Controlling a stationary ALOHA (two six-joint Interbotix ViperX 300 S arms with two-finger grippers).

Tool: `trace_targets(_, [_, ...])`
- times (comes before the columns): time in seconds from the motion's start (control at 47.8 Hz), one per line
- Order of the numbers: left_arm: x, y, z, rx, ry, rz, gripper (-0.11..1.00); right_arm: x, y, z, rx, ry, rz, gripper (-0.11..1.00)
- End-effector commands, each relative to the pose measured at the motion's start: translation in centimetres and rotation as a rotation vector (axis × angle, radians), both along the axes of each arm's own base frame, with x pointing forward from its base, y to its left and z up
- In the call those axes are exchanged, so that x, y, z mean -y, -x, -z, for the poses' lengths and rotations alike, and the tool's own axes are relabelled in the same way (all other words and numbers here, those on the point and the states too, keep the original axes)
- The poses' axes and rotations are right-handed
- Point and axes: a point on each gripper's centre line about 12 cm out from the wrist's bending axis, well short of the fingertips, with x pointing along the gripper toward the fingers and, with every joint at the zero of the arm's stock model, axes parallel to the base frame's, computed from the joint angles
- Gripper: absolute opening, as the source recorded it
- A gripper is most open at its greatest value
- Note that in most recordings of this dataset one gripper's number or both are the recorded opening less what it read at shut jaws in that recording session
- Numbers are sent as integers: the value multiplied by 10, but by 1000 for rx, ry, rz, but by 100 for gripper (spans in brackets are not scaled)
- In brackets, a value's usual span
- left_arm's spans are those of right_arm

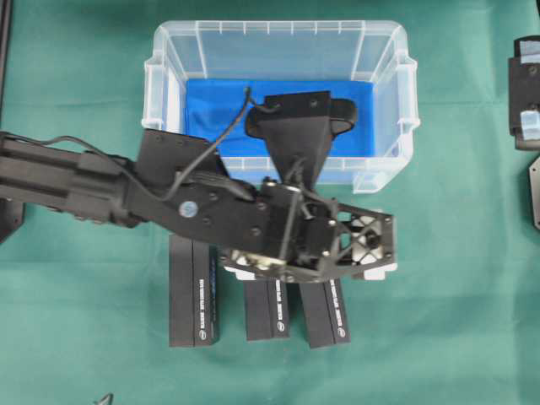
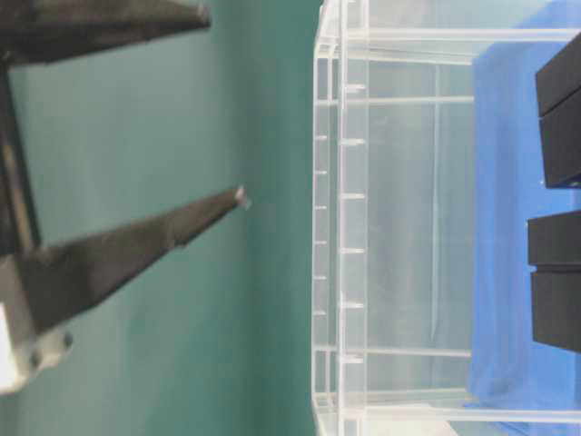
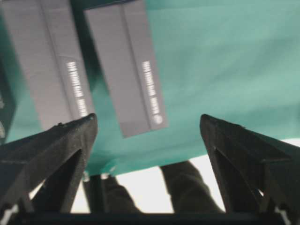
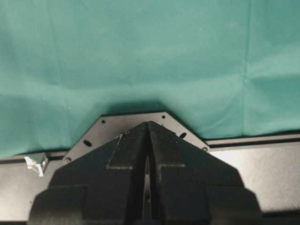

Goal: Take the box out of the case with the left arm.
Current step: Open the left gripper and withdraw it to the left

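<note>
Boxes (image 1: 267, 308): where do they lie?

– Three black ones with white print lie side by side on the green-covered worktop (image 1: 76, 337), just in front of the case (image 1: 278, 29) and outside it. Their ends nearest the case are hidden under the left arm (image 1: 84, 181).

– And the left tool?

– The left tool (image 3: 147, 122) hangs above that front edge, over the middle and right boxes and pointing down at the worktop. Its fingers (image 3: 56, 145) are spread wide with nothing between them. In the wrist view two of the boxes lie beyond the fingertips, untouched.

– What is inside the case?

– From overhead only the blue lining (image 1: 211, 110) shows on its floor. Part of that floor is covered by the arm's camera mount. At table level, dark blocks appear through the clear wall against the blue, but I cannot tell whether they sit inside or beyond the case.

– The right tool?

– The right tool (image 4: 147, 124) is off to the side over bare cloth, with its fingers pressed together on nothing.
</note>
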Motion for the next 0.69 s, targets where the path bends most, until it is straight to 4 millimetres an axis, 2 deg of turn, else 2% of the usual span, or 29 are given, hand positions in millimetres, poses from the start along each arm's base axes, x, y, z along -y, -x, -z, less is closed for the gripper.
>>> trace_targets(0.0, [6, 24, -30, 44, 8, 19, 85, 0, -1, -3, 11, -1, 0, 1])
trace_targets(0.272, [18, 80, -30, -9, 9, 34, 85, 0, -1, -4, 14, 0, 0, 1])
trace_targets(0.523, [12, 141, -25, -35, 10, 36, 85, 0, -1, -2, 6, 2, 0, 1])
trace_targets(0.669, [8, 170, -19, -12, 19, 54, 85, 0, -1, 1, 0, 2, -2, 1])
